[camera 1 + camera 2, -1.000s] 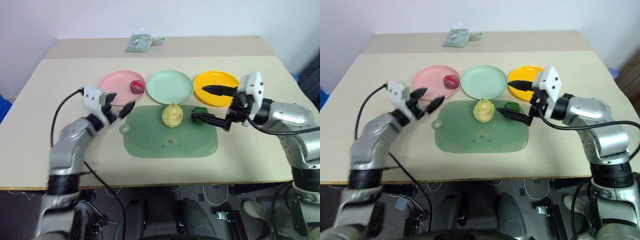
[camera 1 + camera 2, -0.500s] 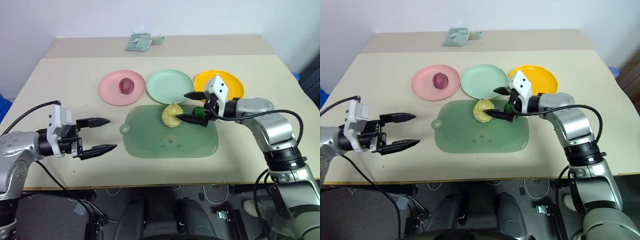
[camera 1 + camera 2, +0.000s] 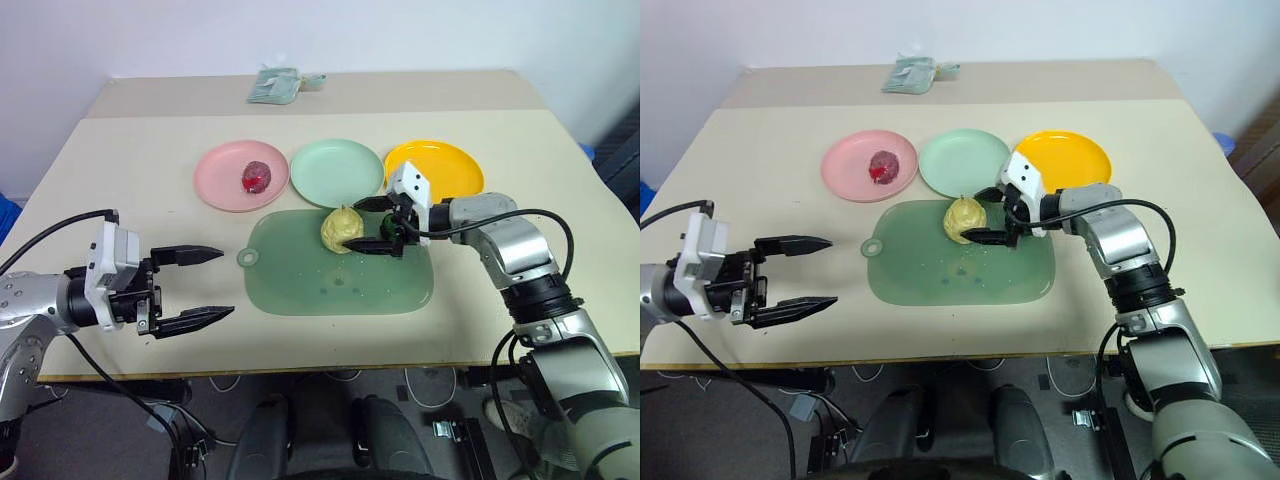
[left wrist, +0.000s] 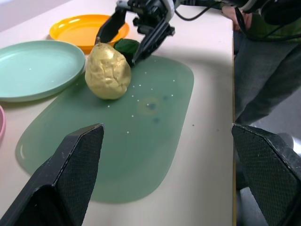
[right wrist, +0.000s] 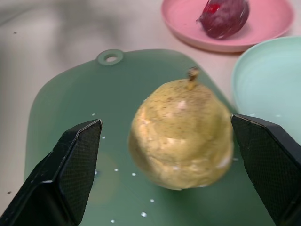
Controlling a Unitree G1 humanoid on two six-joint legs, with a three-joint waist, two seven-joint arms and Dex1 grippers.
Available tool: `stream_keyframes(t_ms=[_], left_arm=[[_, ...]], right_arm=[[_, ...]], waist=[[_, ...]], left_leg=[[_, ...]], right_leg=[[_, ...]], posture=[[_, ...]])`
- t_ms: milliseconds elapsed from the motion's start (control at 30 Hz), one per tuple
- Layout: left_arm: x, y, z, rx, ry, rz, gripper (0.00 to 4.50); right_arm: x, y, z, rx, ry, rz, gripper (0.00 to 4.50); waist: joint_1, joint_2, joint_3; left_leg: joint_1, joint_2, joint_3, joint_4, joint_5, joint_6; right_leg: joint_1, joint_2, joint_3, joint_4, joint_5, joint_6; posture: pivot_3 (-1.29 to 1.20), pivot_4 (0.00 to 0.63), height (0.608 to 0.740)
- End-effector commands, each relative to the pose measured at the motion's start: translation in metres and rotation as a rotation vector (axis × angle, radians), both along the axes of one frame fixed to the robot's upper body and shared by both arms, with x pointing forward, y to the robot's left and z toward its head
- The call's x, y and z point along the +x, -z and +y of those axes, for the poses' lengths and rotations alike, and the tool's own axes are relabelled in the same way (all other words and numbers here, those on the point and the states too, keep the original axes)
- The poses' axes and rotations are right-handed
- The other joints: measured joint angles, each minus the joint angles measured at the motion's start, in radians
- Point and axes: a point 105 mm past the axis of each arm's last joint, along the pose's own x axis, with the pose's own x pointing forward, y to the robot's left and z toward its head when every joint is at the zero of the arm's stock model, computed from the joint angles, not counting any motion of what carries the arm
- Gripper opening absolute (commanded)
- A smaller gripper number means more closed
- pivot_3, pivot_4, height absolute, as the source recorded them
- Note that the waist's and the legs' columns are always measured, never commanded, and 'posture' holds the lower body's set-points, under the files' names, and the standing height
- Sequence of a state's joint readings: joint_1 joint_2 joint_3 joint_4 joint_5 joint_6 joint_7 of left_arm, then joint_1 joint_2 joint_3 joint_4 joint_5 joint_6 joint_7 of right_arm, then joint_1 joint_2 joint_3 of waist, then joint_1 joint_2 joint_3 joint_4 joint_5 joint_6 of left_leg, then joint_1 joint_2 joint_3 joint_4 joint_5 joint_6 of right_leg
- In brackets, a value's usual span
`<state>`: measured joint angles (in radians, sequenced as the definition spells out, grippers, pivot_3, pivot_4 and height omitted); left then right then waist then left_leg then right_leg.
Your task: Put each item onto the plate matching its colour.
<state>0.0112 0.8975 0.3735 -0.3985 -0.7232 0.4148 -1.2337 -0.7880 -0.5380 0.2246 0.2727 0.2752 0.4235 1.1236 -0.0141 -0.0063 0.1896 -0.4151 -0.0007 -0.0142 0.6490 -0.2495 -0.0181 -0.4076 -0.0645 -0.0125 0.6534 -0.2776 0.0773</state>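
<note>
So here's the bench (image 3: 120, 140) right now. Three plates in a row toward the far side: pink plate (image 3: 222, 183), mint green plate (image 3: 337, 172), yellow plate (image 3: 445, 170). The dark red-purple toy food (image 3: 256, 177) is sitting on the pink plate, so that one's sorted. The other two plates have nothing on them.

Just in front of the plates is the translucent green board (image 3: 340, 285). The pale yellow stemmed toy, looks like a pear (image 3: 341, 229), stands upright near the board's far edge. Right beside it, on the yellow-plate side, is the dark green bumpy toy (image 4: 127, 46), mostly hidden behind the right tool.

The right tool (image 3: 372, 224) is spread wide and reaches in from the right. Its two black fingers straddle the green toy, with the tips reaching alongside the pear. In the right wrist view the pear sits off-centre toward the right finger with clear space on the left side, so it's not gripping anything. Can't tell if a finger is brushing the green toy.

The left tool (image 3: 205, 286) is off over the near left part of the bench, well apart from the board and plates. Its fingers (image 3: 190, 254) are splayed wide too, holding nothing.

There's also a crumpled greenish bag (image 3: 277, 85) at the far edge of the bench.
</note>
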Motion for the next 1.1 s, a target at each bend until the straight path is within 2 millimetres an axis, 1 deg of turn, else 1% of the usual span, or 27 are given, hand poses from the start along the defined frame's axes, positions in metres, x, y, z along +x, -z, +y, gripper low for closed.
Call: stream_keyframes(t_ms=[33,200,300,400,433,467,600,700,733,800,833,867,933,1000,1067,1100], left_arm=[[-0.004,-0.008,-0.001,-0.009,-0.005,-0.034,4.40],[-0.006,-0.007,-0.002,-0.016,-0.015,-0.034,4.40],[-0.008,-0.006,-0.003,-0.019,-0.021,-0.032,4.40],[-0.008,-0.006,-0.002,-0.020,-0.030,-0.034,4.50],[-0.008,-0.006,-0.002,-0.021,-0.032,-0.034,4.50],[-0.008,-0.006,-0.002,-0.026,-0.039,-0.035,4.50],[-0.009,-0.005,-0.001,-0.035,-0.052,-0.034,4.50],[-0.009,-0.005,-0.002,-0.043,-0.060,-0.038,4.50],[-0.008,-0.006,-0.002,-0.048,-0.061,-0.040,4.50],[-0.007,-0.006,-0.004,-0.059,-0.064,-0.042,4.50],[-0.007,-0.006,-0.005,-0.062,-0.065,-0.042,4.50],[-0.005,-0.006,-0.006,-0.066,-0.064,-0.043,4.50],[-0.003,-0.007,-0.009,-0.084,-0.068,-0.047,4.50],[0.001,-0.008,-0.012,-0.102,-0.077,-0.052,4.50],[0.004,-0.012,-0.014,-0.143,-0.092,-0.058,4.50],[0.006,-0.013,-0.016,-0.155,-0.097,-0.063,4.50]], right_arm=[[0.003,-0.010,0.012,0.003,-0.041,-0.046,4.50],[0.012,-0.005,0.023,0.003,-0.049,-0.049,4.50],[0.018,-0.004,0.027,0.009,-0.041,-0.050,4.50],[0.020,0.001,0.027,0.006,-0.034,-0.047,3.64],[0.021,0.002,0.027,0.005,-0.032,-0.047,3.17],[0.021,0.001,0.025,0.011,-0.029,-0.059,2.82],[0.020,-0.012,0.017,0.037,-0.016,-0.099,2.82],[0.019,-0.034,0.010,0.087,0.001,-0.126,2.82],[0.023,-0.046,0.006,0.125,0.026,-0.145,2.82],[0.035,-0.074,-0.007,0.211,0.116,-0.195,2.82],[0.039,-0.082,-0.012,0.238,0.145,-0.208,2.82],[0.050,-0.092,-0.024,0.266,0.221,-0.233,2.82],[0.066,-0.106,-0.046,0.306,0.338,-0.273,2.82],[0.081,-0.112,-0.066,0.329,0.462,-0.308,2.82],[0.093,-0.105,-0.085,0.334,0.589,-0.298,2.82],[0.098,-0.099,-0.094,0.336,0.651,-0.286,2.82]], waist=[[0.000,0.000,0.000],[-0.002,0.000,0.000],[-0.002,0.000,0.000],[0.001,0.000,0.000],[0.000,0.000,0.000],[0.000,0.000,0.000],[-0.001,0.000,0.000],[0.000,0.000,0.000],[0.000,0.000,0.000],[-0.001,0.000,0.000],[-0.001,0.000,0.000],[-0.002,0.000,0.000],[-0.003,0.000,0.000],[0.000,0.000,0.000],[0.000,0.000,0.000],[-0.001,-0.001,0.000]], left_leg=[[0.001,0.000,0.001,0.000,0.000,0.000],[0.002,0.000,0.003,-0.001,0.000,0.000],[0.003,0.000,0.005,-0.001,0.000,0.000],[0.003,0.000,0.005,-0.001,0.000,0.000],[0.003,0.000,0.005,-0.001,0.000,0.000],[0.003,0.000,0.005,-0.001,0.000,0.000],[0.004,0.001,0.006,-0.001,0.000,0.000],[0.004,0.001,0.006,-0.001,0.000,0.000],[0.004,0.001,0.006,-0.001,0.000,0.000],[0.004,0.001,0.006,-0.001,0.000,0.000],[0.004,0.001,0.006,-0.001,0.000,0.000],[0.004,0.001,0.006,-0.001,0.000,0.000],[0.004,0.001,0.007,-0.001,0.000,0.000],[0.004,0.001,0.007,-0.001,0.000,0.000],[0.004,0.000,0.007,-0.002,0.000,0.000],[0.004,0.000,0.008,-0.002,0.000,0.000]], right_leg=[[0.000,0.000,0.001,0.000,0.000,0.000],[0.000,0.001,0.003,0.001,0.000,0.000],[0.000,0.001,0.004,0.001,0.000,0.000],[0.000,0.001,0.004,0.001,0.000,0.000],[0.000,0.001,0.004,0.001,0.000,0.000],[0.000,0.001,0.004,0.001,0.000,0.000],[0.000,0.001,0.005,0.001,0.000,0.001],[0.000,0.001,0.005,0.001,0.000,0.001],[0.000,0.001,0.005,0.001,0.000,0.001],[0.000,0.001,0.005,0.001,0.000,0.001],[0.000,0.001,0.005,0.002,0.000,0.000],[0.000,0.001,0.006,0.002,0.000,0.000],[0.000,0.001,0.006,0.002,0.000,0.000],[0.000,0.001,0.006,0.002,0.000,0.000],[0.000,0.001,0.006,0.001,0.000,0.000],[0.000,0.000,0.006,0.001,0.000,0.000]], posture=[[0.00,0.150,0.740],[0.00,0.150,0.740],[0.00,0.150,0.740],[0.00,0.150,0.740],[0.00,0.150,0.740],[0.00,0.150,0.740],[0.00,0.150,0.740],[0.00,0.150,0.740],[0.00,0.150,0.740],[0.00,0.150,0.740],[0.00,0.150,0.740],[0.00,0.150,0.740],[0.00,0.150,0.740],[0.00,0.150,0.740],[0.00,0.150,0.740],[0.00,0.150,0.740]])
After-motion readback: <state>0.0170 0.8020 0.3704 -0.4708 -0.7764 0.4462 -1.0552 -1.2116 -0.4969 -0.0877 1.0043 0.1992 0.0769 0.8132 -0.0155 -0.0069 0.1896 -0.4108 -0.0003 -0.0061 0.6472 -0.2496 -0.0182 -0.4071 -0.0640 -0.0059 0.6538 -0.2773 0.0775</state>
